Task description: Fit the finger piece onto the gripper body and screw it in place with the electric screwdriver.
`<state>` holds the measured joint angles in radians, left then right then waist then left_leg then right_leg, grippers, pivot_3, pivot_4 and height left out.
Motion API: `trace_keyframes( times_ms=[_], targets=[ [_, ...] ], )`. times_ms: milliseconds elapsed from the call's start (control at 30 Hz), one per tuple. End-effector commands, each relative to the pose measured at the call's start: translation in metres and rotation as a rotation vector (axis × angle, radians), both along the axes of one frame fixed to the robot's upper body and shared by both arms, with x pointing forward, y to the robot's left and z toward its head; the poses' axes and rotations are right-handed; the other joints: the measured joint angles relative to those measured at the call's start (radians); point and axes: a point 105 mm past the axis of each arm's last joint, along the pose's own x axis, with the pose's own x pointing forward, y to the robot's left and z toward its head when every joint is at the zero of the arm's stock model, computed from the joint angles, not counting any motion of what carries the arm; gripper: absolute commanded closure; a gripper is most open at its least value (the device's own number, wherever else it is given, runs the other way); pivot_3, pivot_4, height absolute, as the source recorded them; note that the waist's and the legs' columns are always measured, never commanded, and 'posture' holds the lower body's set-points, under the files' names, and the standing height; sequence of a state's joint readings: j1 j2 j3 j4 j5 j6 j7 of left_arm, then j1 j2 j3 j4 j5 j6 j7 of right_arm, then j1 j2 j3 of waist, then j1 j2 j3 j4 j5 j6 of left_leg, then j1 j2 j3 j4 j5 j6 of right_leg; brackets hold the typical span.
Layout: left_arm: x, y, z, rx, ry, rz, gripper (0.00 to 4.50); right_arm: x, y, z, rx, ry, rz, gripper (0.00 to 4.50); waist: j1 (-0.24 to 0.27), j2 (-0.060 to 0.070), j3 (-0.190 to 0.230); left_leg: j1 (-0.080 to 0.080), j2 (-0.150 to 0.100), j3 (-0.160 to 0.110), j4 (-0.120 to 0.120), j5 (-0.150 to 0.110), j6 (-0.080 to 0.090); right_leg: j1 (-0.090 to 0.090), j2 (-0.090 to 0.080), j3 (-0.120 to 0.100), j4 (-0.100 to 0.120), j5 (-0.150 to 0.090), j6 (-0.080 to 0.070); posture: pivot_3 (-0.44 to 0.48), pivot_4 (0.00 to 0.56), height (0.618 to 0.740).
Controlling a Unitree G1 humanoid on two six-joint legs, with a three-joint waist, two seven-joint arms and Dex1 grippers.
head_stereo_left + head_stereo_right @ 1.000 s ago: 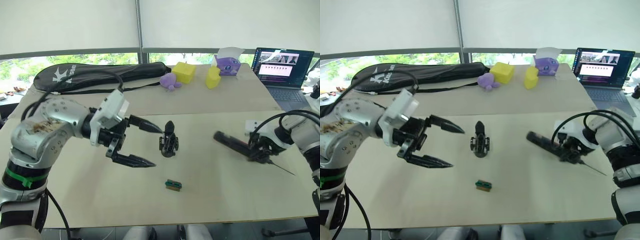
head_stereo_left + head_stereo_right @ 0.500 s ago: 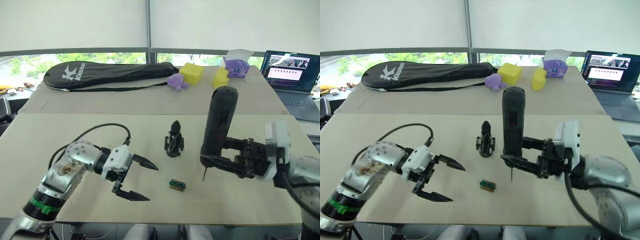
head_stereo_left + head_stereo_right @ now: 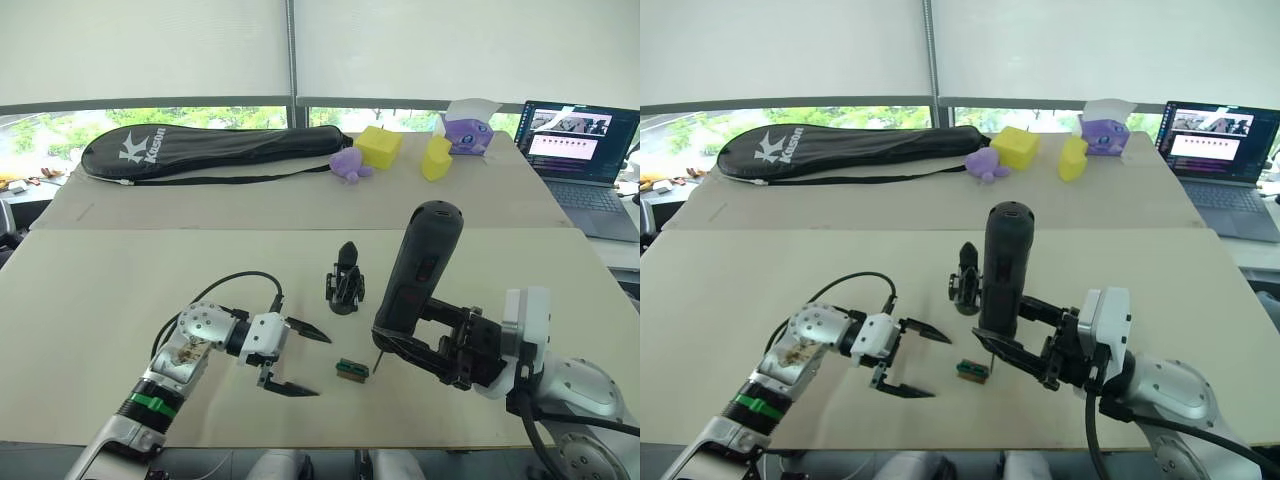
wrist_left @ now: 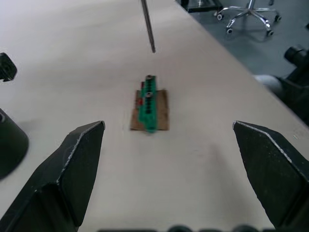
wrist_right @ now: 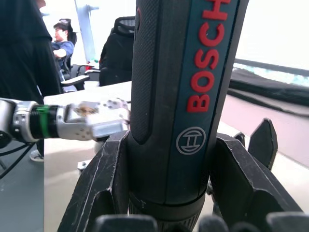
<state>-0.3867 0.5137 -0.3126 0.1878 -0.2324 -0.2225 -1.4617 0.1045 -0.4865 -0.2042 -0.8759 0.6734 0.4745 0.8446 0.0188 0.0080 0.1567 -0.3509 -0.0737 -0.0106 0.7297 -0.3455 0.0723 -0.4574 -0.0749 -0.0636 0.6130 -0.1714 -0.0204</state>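
I am holding the electric screwdriver (image 3: 418,282) upright in my right gripper (image 3: 1045,352), my fingers (image 5: 111,188) pinching its lower barrel from both sides, its thin bit pointing down just above the table (image 3: 120,300). The bit tip is hanging close beside the small green block (image 3: 351,370), not over the gripper body (image 3: 344,283), which is standing a little farther back near the middle of the table with its pointed black finger sticking up. My left gripper (image 3: 297,362) is hovering low over the table on the other side of the green block, fingers (image 4: 72,164) spread wide and holding nothing.

I cannot pick out a loose finger piece with certainty, so I judge the fitting step is either done or not yet checkable from here. The risks I am seeing: the tall screwdriver is gripped low, so it could tip or twist in my fingers if the bit catches; lowering it here would jab the green block or the table instead of a screw; and the unheld gripper body could spin or topple under the driver's push.
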Motion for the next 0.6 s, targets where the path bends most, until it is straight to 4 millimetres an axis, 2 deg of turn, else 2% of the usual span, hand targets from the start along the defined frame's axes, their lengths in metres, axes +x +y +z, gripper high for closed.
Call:
trace_keyframes(
  times_ms=[33, 167, 300, 600],
  targets=[
    [0.002, -0.005, 0.004, -0.015, -0.041, -0.015, 0.00, -0.013, 0.007, 0.008, 0.009, -0.063, 0.047, 2.53, -0.002, 0.000, 0.000, 0.000, 0.000, 0.000, 0.000, 0.000, 0.000, 0.000, 0.000, 0.000, 0.000, 0.000, 0.000, 0.000, 0.150, 0.740],
    [0.002, -0.008, 0.004, -0.023, -0.051, -0.025, 0.00, -0.007, 0.003, 0.001, -0.001, -0.065, 0.005, 2.53, -0.003, 0.000, 0.000, 0.000, 0.000, 0.000, 0.000, 0.000, 0.001, 0.000, 0.000, 0.000, 0.000, 0.000, 0.000, 0.000, 0.150, 0.740],
    [0.005, -0.012, 0.007, -0.033, -0.051, -0.015, 0.00, -0.006, 0.006, 0.002, 0.010, -0.080, 0.012, 2.53, -0.003, -0.001, -0.001, 0.000, 0.000, 0.000, 0.001, -0.001, 0.001, 0.000, 0.000, 0.000, 0.000, 0.000, 0.000, 0.000, 0.150, 0.740],
    [0.006, -0.017, 0.005, -0.037, -0.029, -0.006, 0.00, -0.009, 0.009, 0.005, 0.010, -0.104, 0.036, 2.53, -0.004, -0.002, -0.001, 0.000, 0.000, 0.000, 0.001, -0.001, 0.002, 0.000, 0.000, 0.000, 0.000, 0.000, 0.000, 0.000, 0.150, 0.740]
  ],
)
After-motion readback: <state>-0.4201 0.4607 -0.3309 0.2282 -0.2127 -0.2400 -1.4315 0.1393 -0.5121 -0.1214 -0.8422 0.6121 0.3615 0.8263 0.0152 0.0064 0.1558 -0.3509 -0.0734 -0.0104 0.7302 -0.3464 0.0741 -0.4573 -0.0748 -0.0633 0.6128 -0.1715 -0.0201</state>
